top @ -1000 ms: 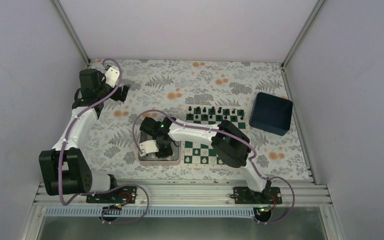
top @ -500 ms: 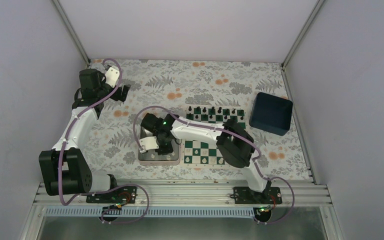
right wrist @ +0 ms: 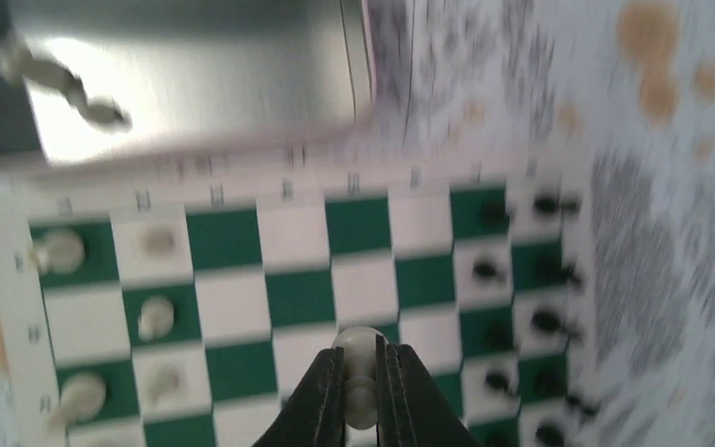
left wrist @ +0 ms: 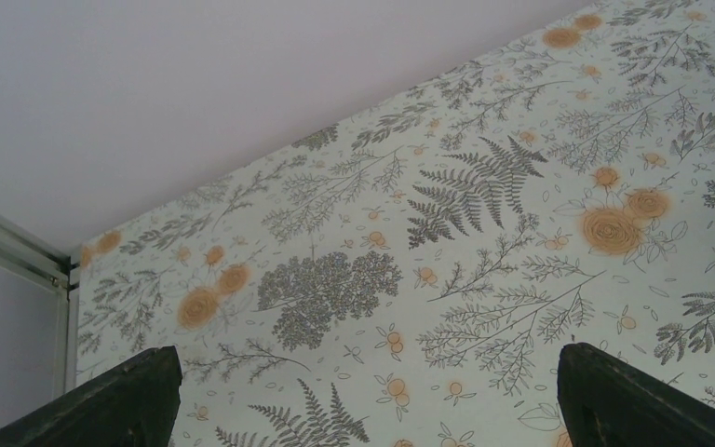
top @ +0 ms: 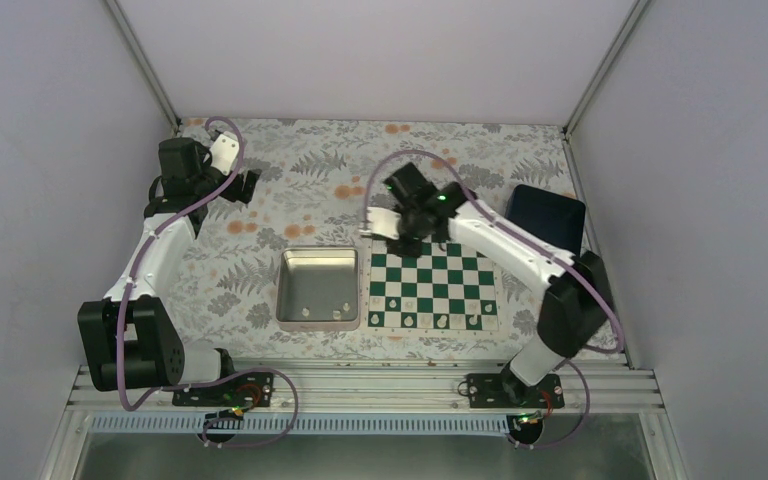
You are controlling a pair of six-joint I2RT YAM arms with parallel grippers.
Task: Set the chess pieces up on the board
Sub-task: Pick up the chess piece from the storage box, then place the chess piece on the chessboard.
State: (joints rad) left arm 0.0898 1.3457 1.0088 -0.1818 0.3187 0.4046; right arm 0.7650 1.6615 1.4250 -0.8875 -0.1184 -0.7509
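The green and white board (top: 430, 287) lies right of centre. My right gripper (top: 409, 233) hovers over its far left part, shut on a cream-white pawn (right wrist: 357, 372) held above the board (right wrist: 298, 296) in the right wrist view. Cream-white pieces (top: 442, 321) stand along the board's near edge and show blurred in the wrist view (right wrist: 154, 317). Black pieces (right wrist: 545, 270) fill the far rows; from above the arm hides most of them. My left gripper (top: 249, 185) is open and empty over the cloth at the far left, its fingertips (left wrist: 140, 386) wide apart.
A square silver tray (top: 286, 290) sits left of the board with a few white pieces (top: 307, 312) inside; it also shows in the right wrist view (right wrist: 214, 84). A dark blue box (top: 552, 215) stands at the far right, partly behind the right arm.
My right arm has swung from the tray across to the board's far left part, carrying the white pawn. The left arm has not moved.
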